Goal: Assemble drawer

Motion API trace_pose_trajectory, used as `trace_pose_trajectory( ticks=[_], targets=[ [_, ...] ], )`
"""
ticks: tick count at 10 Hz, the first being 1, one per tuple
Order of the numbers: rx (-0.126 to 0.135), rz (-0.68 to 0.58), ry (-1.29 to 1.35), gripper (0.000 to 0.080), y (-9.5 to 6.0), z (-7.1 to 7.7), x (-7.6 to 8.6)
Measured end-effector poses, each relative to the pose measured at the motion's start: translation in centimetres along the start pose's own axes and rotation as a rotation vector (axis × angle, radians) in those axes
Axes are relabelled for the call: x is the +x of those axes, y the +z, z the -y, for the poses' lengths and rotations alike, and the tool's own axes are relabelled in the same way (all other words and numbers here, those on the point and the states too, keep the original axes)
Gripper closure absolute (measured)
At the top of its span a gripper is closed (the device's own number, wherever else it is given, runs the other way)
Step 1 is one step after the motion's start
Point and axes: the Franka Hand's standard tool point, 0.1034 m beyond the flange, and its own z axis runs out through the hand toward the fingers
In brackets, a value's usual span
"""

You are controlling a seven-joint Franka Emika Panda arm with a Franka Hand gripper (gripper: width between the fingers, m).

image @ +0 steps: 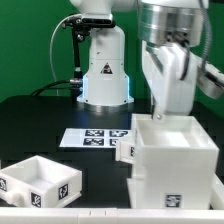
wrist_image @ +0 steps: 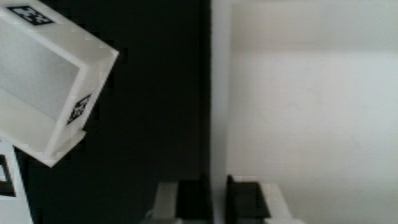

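Note:
The white cube-shaped drawer casing [image: 176, 168] stands open-topped at the front of the exterior view's right. My gripper [image: 156, 114] comes down from above onto its back wall. In the wrist view my gripper [wrist_image: 215, 183] straddles the casing's thin wall edge [wrist_image: 214, 90], with both dark pads against it, so it is shut on that wall. One open-top tray [image: 40, 182] with tags lies at the front left. A second tray [image: 123, 149] sits just left of the casing and also shows in the wrist view [wrist_image: 39, 88].
The marker board [image: 95, 137] lies flat on the black table in front of the robot's base [image: 104, 72]. Cables hang behind the base at the exterior view's left. The table's white front edge [image: 100, 215] runs close under the tray and casing.

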Motion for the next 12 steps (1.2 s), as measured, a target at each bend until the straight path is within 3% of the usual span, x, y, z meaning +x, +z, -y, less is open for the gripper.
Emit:
trace_pose_trajectory(
  ticks=[4, 10, 11, 12],
  targets=[
    [-0.017, -0.012, -0.009, 0.0767, 0.7, -0.5, -1.9],
    [-0.017, -0.013, -0.009, 0.0765, 0.7, -0.5, -1.8],
    [-0.017, -0.013, -0.009, 0.0561, 0.7, -0.5, -1.8],
    [-0.016, -0.012, -0.013, 0.0428, 0.7, -0.5, -1.8]
  ],
)
